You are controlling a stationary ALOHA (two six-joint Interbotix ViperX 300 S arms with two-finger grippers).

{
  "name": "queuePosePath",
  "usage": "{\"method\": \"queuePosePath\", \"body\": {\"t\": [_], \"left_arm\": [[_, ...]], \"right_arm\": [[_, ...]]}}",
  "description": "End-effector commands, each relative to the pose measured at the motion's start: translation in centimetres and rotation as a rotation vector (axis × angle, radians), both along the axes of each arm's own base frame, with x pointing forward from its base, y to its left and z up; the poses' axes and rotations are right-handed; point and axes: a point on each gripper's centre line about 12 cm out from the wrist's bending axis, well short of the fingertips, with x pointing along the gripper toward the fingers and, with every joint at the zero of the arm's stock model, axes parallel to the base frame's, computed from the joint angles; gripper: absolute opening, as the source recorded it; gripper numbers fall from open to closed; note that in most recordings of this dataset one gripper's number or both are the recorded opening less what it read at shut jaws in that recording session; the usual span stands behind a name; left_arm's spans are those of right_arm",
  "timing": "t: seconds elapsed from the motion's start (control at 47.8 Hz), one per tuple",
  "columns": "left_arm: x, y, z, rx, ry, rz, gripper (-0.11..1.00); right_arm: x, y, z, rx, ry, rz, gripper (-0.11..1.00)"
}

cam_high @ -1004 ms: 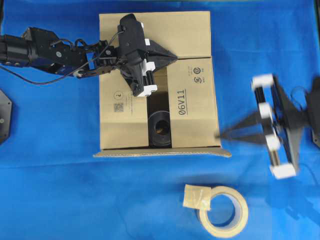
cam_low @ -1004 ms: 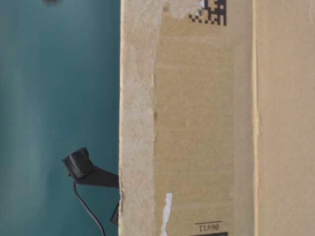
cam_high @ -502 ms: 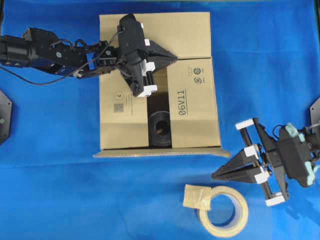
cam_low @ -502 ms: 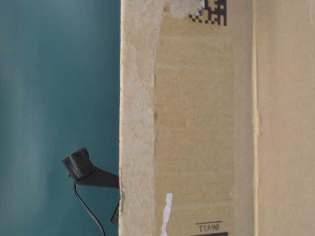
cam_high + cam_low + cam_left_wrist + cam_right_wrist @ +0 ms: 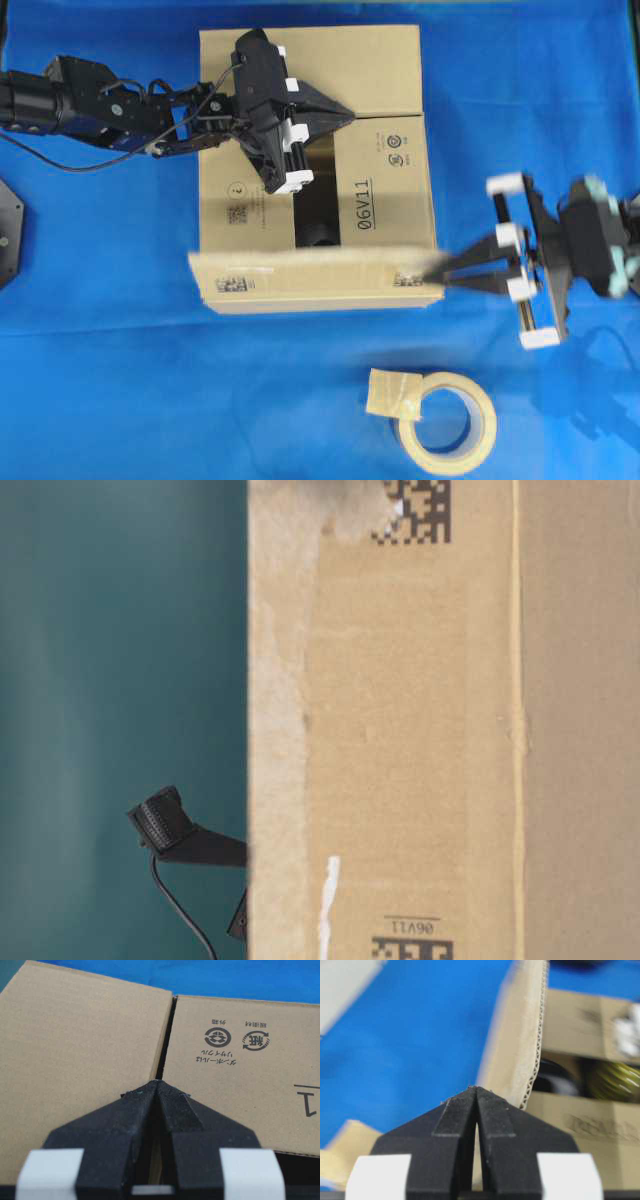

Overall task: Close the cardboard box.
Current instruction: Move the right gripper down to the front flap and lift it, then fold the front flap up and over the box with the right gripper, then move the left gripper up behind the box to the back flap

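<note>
- Blue table cover (image 5: 560, 90): spans the whole work surface under everything seen from above.
- Cardboard box (image 5: 385, 70): sits at centre-left of the overhead view. The far flap and the two side flaps lie roughly flat. The near flap (image 5: 310, 281), at 6 o'clock, is tilted up and inward, blurred, with small black codes showing on its face. A dark gap between the side flaps shows a black item inside. The right side flap reads "06V11". In the table-level view the box wall fills most of the frame.
- Left gripper (image 5: 345, 115): reaches in from 9 o'clock over the box top. Wrist view shows the fingertips pressed together, nothing between them, tip resting at the seam where the far flap meets the right side flap.
- Right gripper (image 5: 440, 277): comes in from 3 o'clock, fingers drawn to a point with only a hairline slit between them, holding nothing. Its tip touches the right end of the raised near flap; the wrist view shows the corrugated edge just beyond the tip.
- Tape roll (image 5: 447, 420): beige, lying flat at 5 o'clock from the box, well apart from it.
</note>
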Motion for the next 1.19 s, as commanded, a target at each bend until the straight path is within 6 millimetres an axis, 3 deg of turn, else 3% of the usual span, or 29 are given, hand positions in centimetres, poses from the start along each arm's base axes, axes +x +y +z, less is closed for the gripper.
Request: {"method": "queuePosePath", "body": {"t": [0.0, 0.23, 0.565, 0.774, 0.963, 1.172], "left_arm": [[0.1, 0.0, 1.4, 0.008, -0.036, 0.0, 0.0], [0.1, 0.2, 1.6, 0.014, -0.039, 0.003, 0.0], [0.1, 0.4, 1.8, 0.017, -0.045, 0.007, 0.0], [0.1, 0.4, 2.1, 0.019, -0.049, 0.006, 0.0], [-0.2, 0.3, 4.1, 0.02, -0.081, 0.008, 0.0], [-0.9, 0.3, 8.9, 0.044, -0.134, 0.007, 0.0]], "right_arm": [[0.1, -1.7, 0.3, 0.014, 0.014, -0.064, 0.0], [0.7, -4.2, -1.8, 0.024, 0.131, -0.16, 0.0], [1.7, -4.5, -5.3, 0.035, 0.247, -0.183, 0.0], [1.9, -4.6, -5.5, 0.048, 0.252, -0.195, 0.0], [1.9, -4.6, -5.4, 0.047, 0.251, -0.194, 0.0], [2.0, -4.6, -5.3, 0.046, 0.243, -0.194, 0.0]]}}
